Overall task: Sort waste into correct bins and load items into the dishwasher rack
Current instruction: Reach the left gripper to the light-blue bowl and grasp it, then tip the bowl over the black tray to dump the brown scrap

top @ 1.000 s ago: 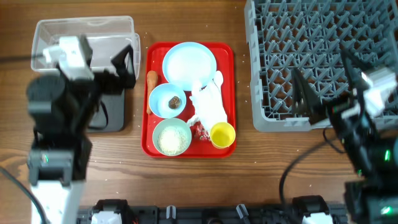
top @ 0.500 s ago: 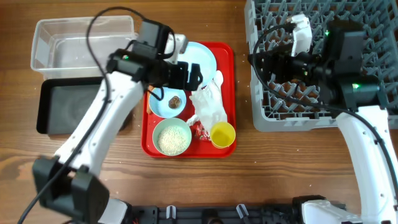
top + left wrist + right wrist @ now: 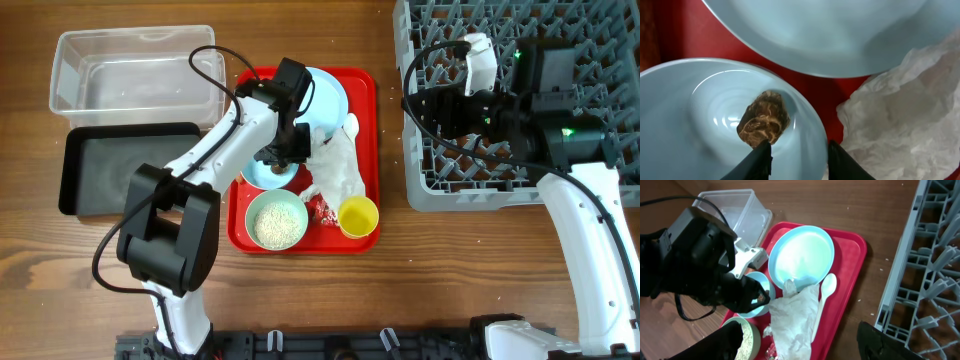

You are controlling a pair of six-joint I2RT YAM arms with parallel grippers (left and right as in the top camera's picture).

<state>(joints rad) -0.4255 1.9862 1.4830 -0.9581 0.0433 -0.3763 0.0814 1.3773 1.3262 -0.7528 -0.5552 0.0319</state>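
Left gripper (image 3: 800,161): we are closing it, low over the small bowl (image 3: 685,115). One finger is inside the rim and the other outside it.
Brown lump (image 3: 763,126): it sits in the bowl's bottom, right at the tip of our inner finger. We cannot tell whether the two touch.
Plate (image 3: 840,30): it lies just beyond our left fingertips, across a strip of red tray (image 3: 680,35).
Napkin (image 3: 900,110): it is crumpled on the tray beside our outer finger and reaches up to the plate's rim.
Spoon (image 3: 823,297): it rests along the napkin's far side, bowl end beside the plate.
Rice bowl (image 3: 276,221), wrapper (image 3: 322,209), yellow cup (image 3: 358,216): they sit on the tray behind our left gripper, toward the arm's base.
Clear tub (image 3: 130,70), black tray (image 3: 110,170): both are well apart, to our left gripper's left.
Right gripper (image 3: 805,345): its fingers are wide apart with nothing between them. It points toward the red tray.
Rack (image 3: 600,30): it lies beneath and to the right of our right gripper.
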